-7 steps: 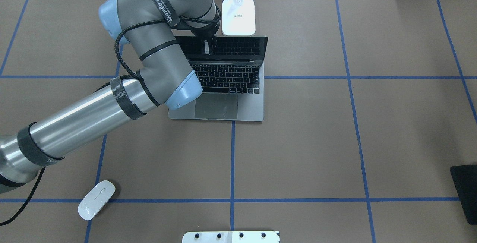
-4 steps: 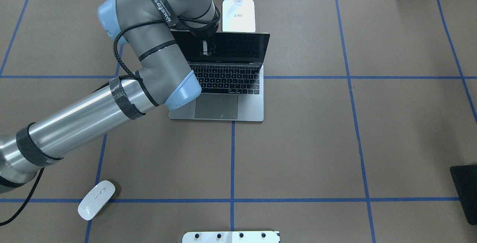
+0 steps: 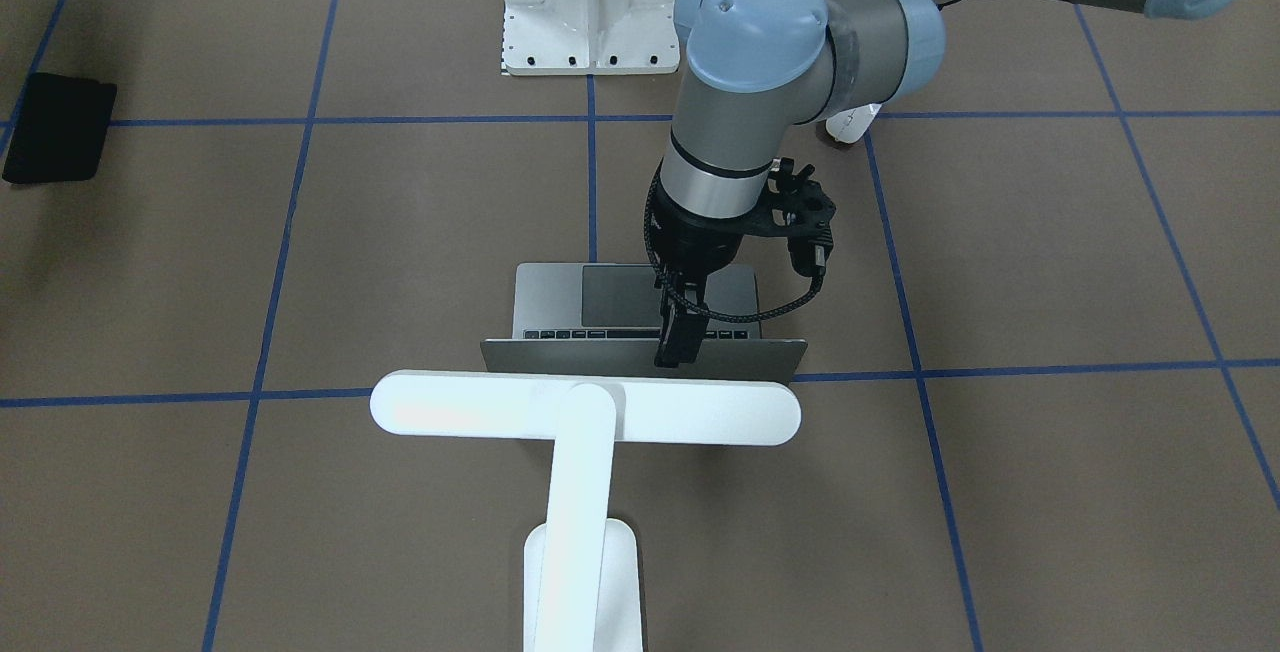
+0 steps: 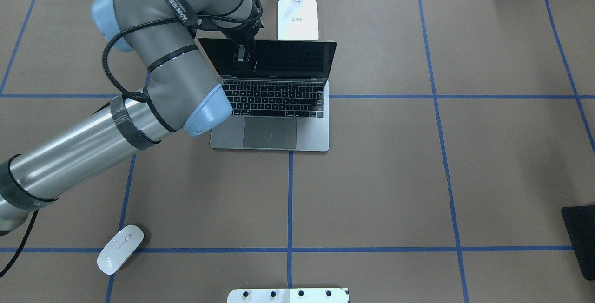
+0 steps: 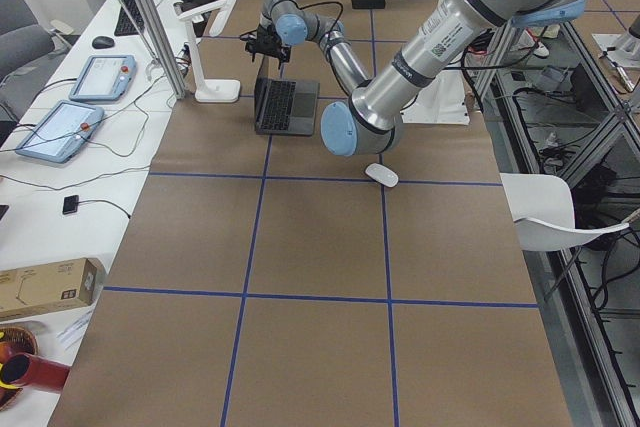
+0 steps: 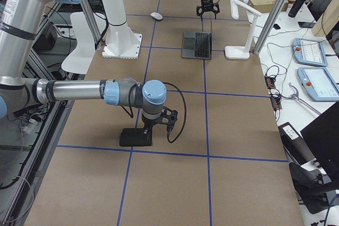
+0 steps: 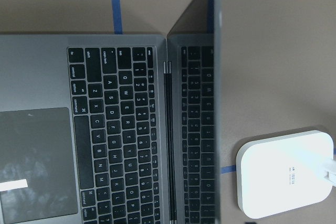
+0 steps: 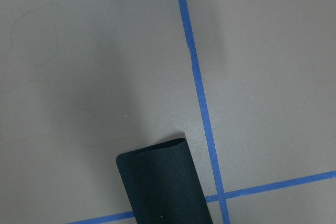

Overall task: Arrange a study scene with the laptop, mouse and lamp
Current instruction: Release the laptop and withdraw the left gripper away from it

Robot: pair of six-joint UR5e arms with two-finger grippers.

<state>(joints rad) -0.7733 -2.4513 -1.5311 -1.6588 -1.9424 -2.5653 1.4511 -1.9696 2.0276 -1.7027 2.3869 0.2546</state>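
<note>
The left arm [image 4: 153, 84] hides the laptop's [image 4: 309, 131] left edge overhead.

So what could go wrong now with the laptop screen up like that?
The left gripper is right by the upright lid of the laptop, and the lamp base stands just behind it; pushing the lid back might bump the lamp. The lamp's light bar hangs close by, so lifting carelessly could knock it.

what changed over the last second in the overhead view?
The lid of the laptop swung further open, its top edge going towards the lamp. The left gripper then shifted to the robot's left along the lid; it is open and not gripping the lid. The laptop's base, the lamp and the mouse stayed put.
</note>
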